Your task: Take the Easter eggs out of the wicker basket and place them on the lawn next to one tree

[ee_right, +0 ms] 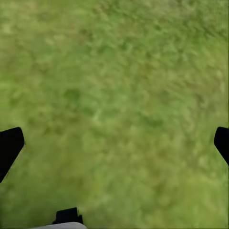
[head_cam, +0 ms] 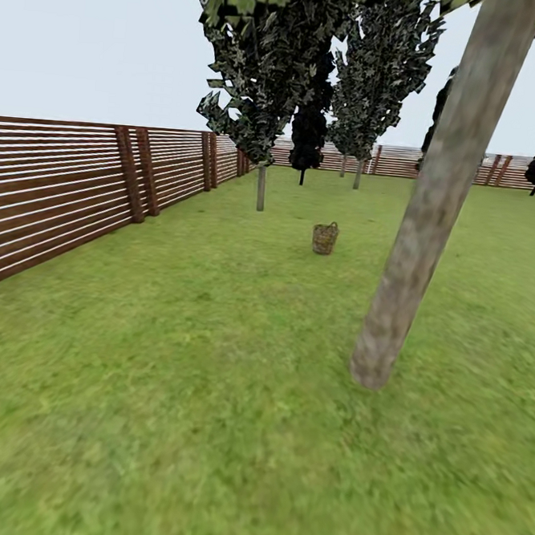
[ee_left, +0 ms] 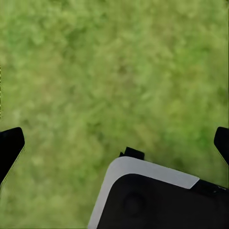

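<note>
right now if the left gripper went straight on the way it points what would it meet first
The lawn. The left gripper points at bare grass, fingers spread wide with nothing between them; how far off the grass lies is unclear.

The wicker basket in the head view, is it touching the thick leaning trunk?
No, the wicker basket stands apart on the lawn, well behind the trunk.

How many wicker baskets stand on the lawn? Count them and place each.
1. The wicker basket stands on the lawn, beyond the thick leaning tree, near a thin-trunked tree.
</note>
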You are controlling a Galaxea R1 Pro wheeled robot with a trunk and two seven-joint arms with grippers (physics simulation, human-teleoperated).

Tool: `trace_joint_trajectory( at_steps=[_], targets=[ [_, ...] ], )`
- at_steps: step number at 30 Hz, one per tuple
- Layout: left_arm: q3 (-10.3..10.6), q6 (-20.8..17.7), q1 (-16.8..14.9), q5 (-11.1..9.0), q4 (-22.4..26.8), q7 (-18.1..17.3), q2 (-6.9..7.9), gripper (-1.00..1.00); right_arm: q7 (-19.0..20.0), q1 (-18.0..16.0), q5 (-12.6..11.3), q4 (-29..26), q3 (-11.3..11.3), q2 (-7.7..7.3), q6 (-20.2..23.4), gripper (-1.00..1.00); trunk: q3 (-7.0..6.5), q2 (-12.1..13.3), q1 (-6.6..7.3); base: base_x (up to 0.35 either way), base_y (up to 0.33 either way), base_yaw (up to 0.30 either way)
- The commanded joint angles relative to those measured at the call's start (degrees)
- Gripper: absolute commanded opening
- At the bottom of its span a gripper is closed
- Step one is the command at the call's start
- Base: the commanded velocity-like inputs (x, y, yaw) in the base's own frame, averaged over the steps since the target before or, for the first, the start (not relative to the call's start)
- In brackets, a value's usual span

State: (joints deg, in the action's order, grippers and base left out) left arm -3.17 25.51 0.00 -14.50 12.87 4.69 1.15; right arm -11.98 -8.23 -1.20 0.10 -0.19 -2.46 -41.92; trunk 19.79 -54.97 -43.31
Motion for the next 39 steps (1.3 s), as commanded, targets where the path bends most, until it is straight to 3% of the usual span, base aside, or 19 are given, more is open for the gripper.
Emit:
trace_joint_trajectory(
  at_steps=[1, 8, 16, 39],
  targets=[
    [-0.2, 0.2, 0.0, 0.2, 0.1, 0.1, -0.03, 1.0, 0.0, 0.0, -0.1, 0.0, 0.0, -0.03, -0.3, 1.0, 0.06, 0.0, -0.04, 0.33, 0.156, 0.0],
    [-0.3, 0.5, 0.0, 0.2, 0.1, 0.5, 0.9, 1.0, -0.2, 0.0, -0.1, -0.2, -0.2, -0.2, -0.5, 1.0, 0.06, 0.0, -0.04, 0.329, 0.149, 0.0],
    [-0.2, 0.5, 0.0, 0.3, 0.1, 0.4, 0.9, 1.0, -0.1, 0.0, 0.0, -2.7, -0.3, -0.35, 0.0, 1.0, 0.06, 0.0, -0.04, 0.329, 0.072, 0.0],
    [-0.3, 0.5, 0.0, 0.2, 0.4, 0.5, 1.34, 1.0, 0.0, 0.0, 0.3, -2.9, 0.1, -0.53, -0.5, 1.0, -0.16, 0.0, -0.04, 0.33, 0.054, 0.0]
  ],
)
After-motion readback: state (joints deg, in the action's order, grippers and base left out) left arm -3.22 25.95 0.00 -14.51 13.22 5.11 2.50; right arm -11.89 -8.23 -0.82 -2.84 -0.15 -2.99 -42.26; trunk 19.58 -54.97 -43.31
